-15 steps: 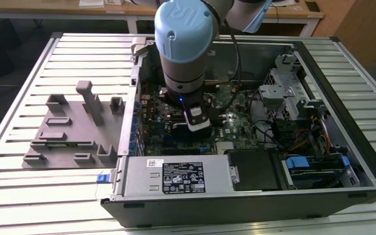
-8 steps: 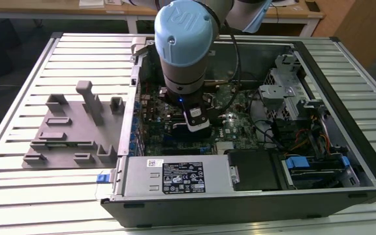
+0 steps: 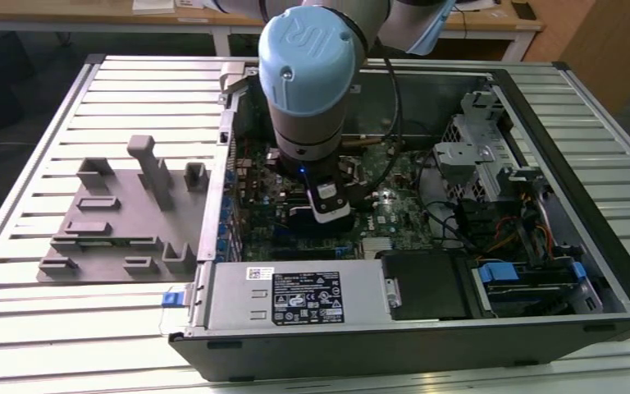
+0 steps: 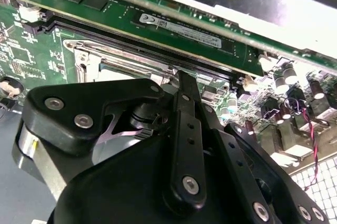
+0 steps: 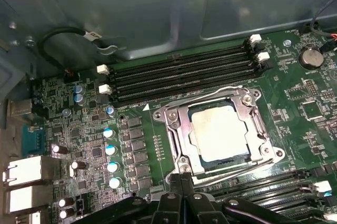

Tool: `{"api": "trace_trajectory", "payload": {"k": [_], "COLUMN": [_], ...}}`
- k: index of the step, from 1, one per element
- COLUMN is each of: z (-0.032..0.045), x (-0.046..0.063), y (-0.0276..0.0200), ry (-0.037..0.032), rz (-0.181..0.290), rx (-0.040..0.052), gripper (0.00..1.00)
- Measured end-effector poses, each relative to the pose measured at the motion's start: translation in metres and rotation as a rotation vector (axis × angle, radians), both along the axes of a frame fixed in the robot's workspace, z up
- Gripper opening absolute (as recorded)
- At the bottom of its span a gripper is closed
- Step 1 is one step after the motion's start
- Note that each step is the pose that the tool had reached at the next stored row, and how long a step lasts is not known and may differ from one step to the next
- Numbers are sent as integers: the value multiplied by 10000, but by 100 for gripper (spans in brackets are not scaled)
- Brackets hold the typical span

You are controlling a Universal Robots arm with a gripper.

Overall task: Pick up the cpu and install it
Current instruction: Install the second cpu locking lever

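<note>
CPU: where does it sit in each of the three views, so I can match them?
First wrist view: the cpu lies inside the metal socket frame.
Second wrist view: the frame's corner shows beyond the hand; cpu itself unclear.
Exterior view: likely hidden under the hand.
Shared landmark: the green motherboard.

I am working over a slatted metal table [image 3: 63, 316] with long pale ribs that are catching even, soft light. Behind it a wooden desk [image 3: 184, 20] on white legs is running along the far side, with papers [image 3: 153, 5] lying on its top. A brown wooden panel [image 3: 605, 41] is standing at the exterior view's right, and dark floor is showing beneath the desk.
</note>
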State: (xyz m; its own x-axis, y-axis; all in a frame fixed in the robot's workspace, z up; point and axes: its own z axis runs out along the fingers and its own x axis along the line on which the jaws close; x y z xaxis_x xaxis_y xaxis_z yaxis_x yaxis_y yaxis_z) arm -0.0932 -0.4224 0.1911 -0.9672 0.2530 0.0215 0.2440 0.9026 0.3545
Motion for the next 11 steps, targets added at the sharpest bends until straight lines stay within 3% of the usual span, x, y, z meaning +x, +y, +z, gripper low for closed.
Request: {"api": "trace_trajectory", "payload": {"k": [11], "z": [-37], "x": [-24], "y": [1], "ry": [0], "rz": [0], "rx": [2], "gripper": [11]}}
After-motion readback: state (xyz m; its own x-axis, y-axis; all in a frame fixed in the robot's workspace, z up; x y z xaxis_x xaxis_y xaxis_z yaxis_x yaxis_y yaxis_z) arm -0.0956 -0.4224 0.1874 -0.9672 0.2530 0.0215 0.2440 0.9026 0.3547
